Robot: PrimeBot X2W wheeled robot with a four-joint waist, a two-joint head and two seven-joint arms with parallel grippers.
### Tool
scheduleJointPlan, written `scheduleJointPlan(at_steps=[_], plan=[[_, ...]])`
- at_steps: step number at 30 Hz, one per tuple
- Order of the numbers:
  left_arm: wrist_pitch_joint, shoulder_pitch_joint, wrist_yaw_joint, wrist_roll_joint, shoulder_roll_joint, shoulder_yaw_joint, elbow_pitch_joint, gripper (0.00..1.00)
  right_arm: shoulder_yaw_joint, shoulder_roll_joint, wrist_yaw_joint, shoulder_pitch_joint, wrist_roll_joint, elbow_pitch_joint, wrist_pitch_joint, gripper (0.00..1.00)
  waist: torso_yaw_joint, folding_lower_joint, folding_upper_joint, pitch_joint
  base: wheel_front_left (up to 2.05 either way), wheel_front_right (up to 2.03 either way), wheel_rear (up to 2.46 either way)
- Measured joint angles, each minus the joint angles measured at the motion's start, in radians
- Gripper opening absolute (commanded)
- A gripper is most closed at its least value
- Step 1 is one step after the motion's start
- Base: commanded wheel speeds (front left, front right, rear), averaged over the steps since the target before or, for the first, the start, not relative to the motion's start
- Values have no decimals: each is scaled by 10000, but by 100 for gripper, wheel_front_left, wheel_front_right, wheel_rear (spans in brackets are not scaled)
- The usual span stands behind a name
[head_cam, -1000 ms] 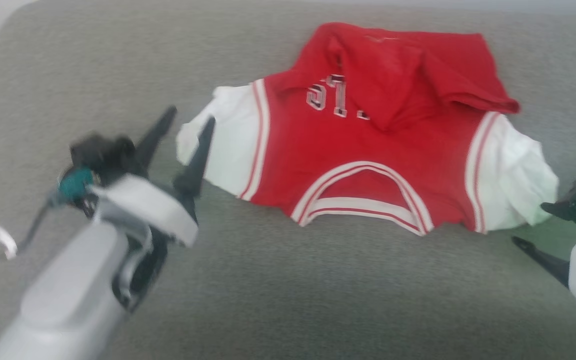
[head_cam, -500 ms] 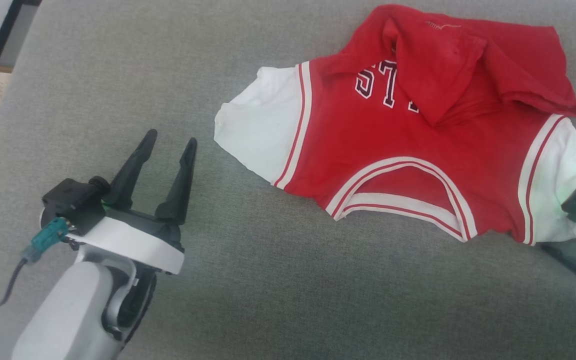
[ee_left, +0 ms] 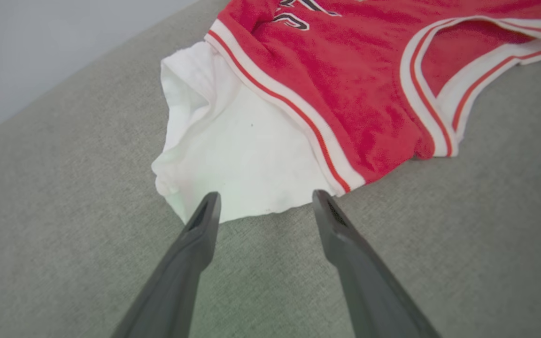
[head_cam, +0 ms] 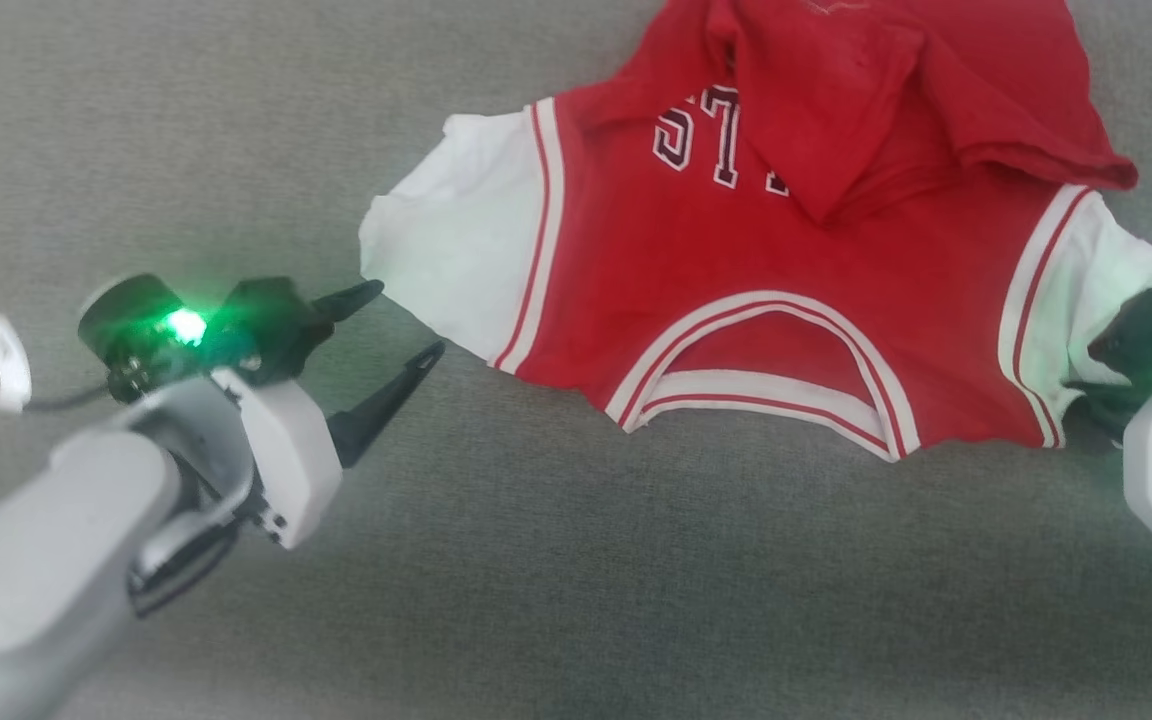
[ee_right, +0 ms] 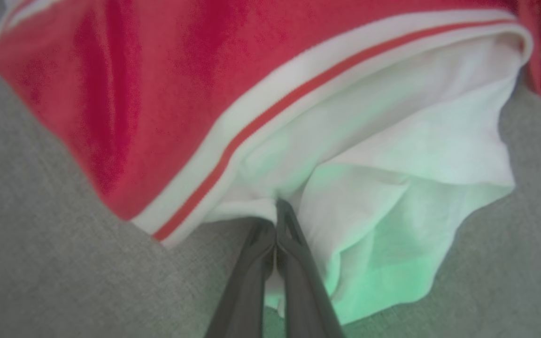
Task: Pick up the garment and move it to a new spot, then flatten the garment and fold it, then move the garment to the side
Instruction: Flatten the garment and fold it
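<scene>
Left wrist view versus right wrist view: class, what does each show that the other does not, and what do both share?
Left wrist view, not the right: the left gripper, jaws open, tips at the edge of one white sleeve; part of the dark print; a pale background.
Right wrist view, not the left: the right gripper shut on the other white sleeve, a green glow on that cloth.
Both: the red garment, striped trim beside a white sleeve, the grey fabric surface.
</scene>
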State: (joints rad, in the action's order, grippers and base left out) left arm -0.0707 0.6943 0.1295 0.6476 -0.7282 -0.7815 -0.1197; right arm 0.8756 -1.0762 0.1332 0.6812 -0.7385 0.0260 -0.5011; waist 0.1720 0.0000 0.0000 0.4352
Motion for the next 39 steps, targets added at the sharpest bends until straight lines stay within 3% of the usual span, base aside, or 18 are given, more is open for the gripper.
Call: scheduleJointPlan(at_steps=[4,9,18,25,28,34,39], plan=[[-1162,1741,0,1179,-1133,-2405,633,100,240,96,4,485,0,-58,86,0,-177,0,0,247,0,0,0],[-1546,3639,0,1973,-1455,-4573,637,100,506,209,35,1011,-23,-79,140,0,-386,0,0,552,0,0,0],[-2558,4217,-4,2036,-1051,-4915,182,100,920,313,46,1655,-113,-90,288,0,-675,0,1,927,0,0,0],[-3475,4154,-21,1981,-1103,-4750,468,99,1248,424,50,2046,-188,-199,454,0,-858,0,1,1055,0,0,0],[-3730,4132,-21,2019,-1001,-4734,460,0,1352,479,52,2147,-192,-301,539,0,-890,0,1,1062,0,0,0],[-2681,4173,25,2773,-792,-4893,-299,0,1131,631,36,2181,-259,-663,1264,0,-997,0,0,870,0,0,0],[-614,4172,23,4543,-790,-4964,-571,0,359,543,-17,1706,-368,-591,2157,0,-1088,0,-1,492,0,0,0]])
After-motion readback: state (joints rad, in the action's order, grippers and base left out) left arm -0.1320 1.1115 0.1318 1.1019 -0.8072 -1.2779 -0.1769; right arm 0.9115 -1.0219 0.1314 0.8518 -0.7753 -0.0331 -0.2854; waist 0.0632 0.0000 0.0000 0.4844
